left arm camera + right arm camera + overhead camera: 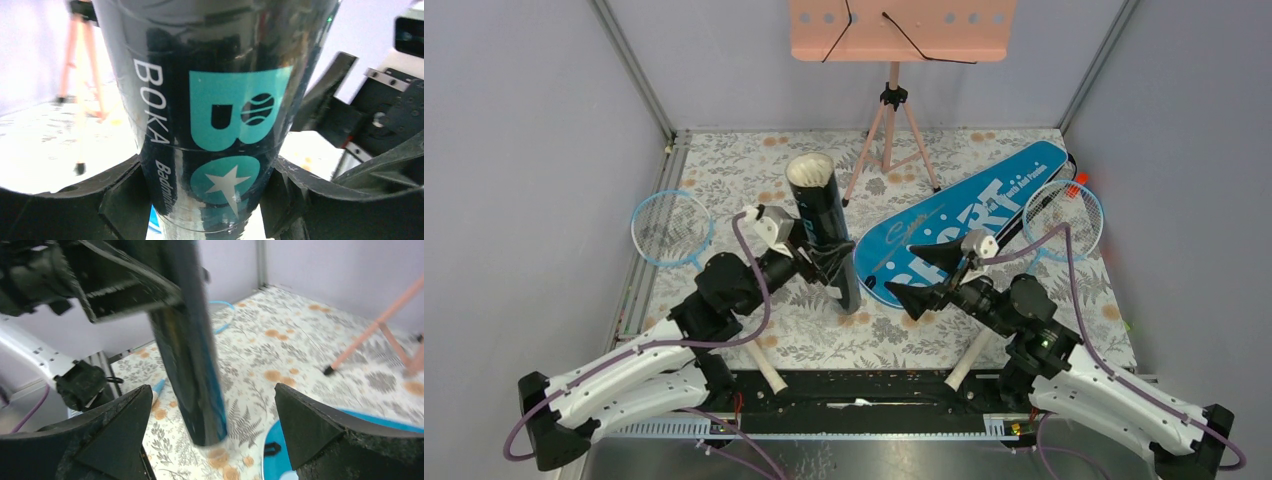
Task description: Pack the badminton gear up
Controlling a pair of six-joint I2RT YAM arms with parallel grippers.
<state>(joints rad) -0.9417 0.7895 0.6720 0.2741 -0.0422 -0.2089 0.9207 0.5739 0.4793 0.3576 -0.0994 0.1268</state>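
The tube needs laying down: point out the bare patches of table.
Bare cloth at back left, bordered by the left racket, the black tube and the pink tripod; also the near strip before the blue bag. Crowded at right: bag, second racket, right gripper.

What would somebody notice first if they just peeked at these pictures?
Probably the tall black tube in the middle of the table, gripped on end by the left gripper, with white shuttlecocks showing at its open top. Next comes the bright blue bag lettered SPORT, lying just to the tube's right, where the right gripper hangs open.
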